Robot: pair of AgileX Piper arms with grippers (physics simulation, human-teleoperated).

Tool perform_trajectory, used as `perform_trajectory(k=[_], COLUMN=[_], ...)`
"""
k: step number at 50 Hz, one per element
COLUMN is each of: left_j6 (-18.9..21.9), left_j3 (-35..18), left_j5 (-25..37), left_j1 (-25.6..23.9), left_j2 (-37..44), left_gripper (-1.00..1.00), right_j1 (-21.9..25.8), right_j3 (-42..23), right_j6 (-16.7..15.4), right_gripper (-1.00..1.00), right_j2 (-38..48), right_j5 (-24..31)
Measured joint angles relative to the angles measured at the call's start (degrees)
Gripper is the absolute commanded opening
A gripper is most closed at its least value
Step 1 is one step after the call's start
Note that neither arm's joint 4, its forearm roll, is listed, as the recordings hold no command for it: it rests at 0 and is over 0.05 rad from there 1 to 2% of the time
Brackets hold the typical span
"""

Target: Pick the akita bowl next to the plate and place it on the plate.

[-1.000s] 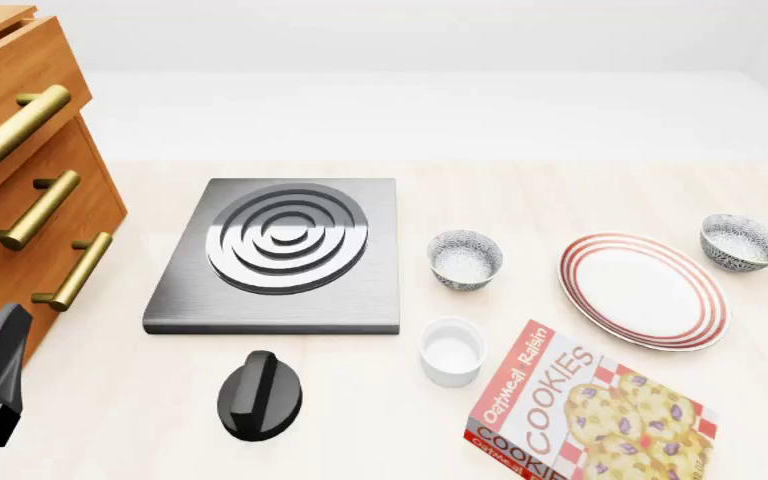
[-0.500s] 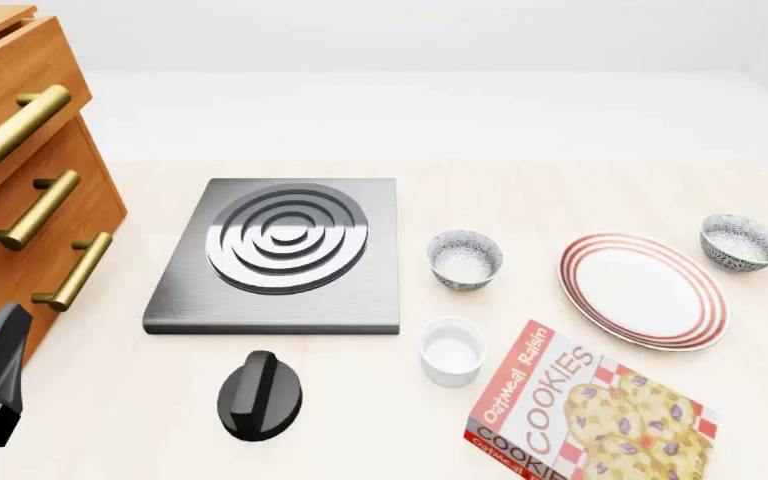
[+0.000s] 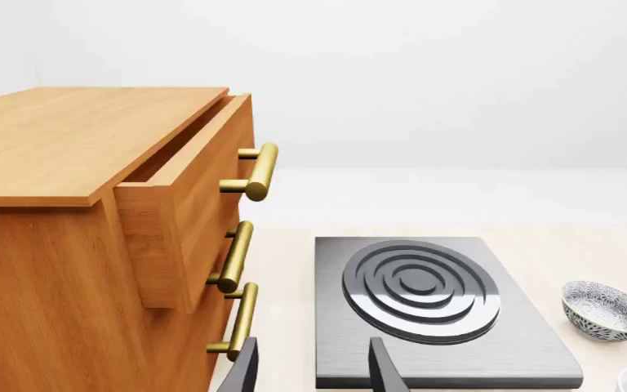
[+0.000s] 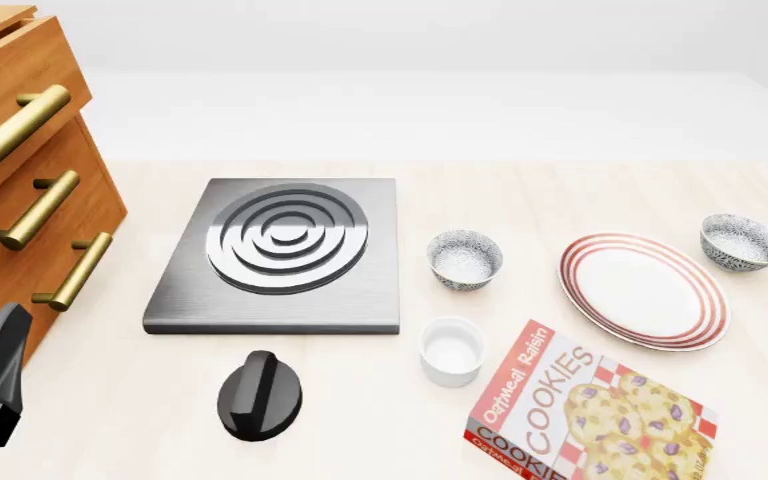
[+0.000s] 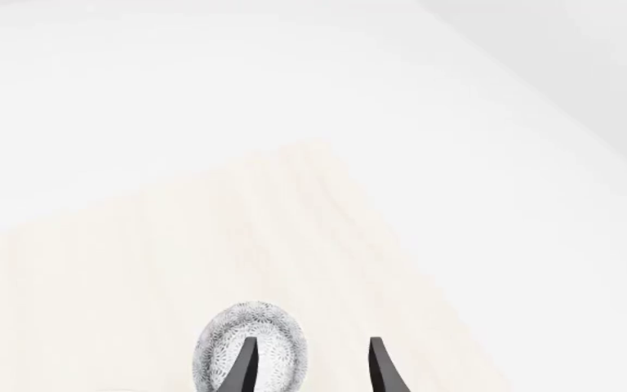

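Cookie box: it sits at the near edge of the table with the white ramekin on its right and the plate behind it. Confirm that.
One detail is wrong. In the front view the white ramekin sits to the left of the cookie box, not its right. The rest holds: the box lies at the near edge of the table, with the plate behind it.

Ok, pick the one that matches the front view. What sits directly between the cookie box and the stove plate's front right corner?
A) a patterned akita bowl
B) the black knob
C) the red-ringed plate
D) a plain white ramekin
D. The plain white ramekin stands just left of the cookie box and in front of the stove plate; the nearest akita bowl is farther back, beside the stove plate.
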Motion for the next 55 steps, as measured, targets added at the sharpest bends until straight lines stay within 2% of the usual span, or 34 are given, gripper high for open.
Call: perform_trajectory(k=[55], left_j6=[0.0], left_j3=[0.0], left_j5=[0.0], left_j1=[0.0], left_j2=[0.0], left_gripper=[1.00], right_j1=[-1.0], right_j3=[-10.7], right_j6=[5.1], right_gripper=[1.00], right_j2=[9.8], right_j5=[12.3])
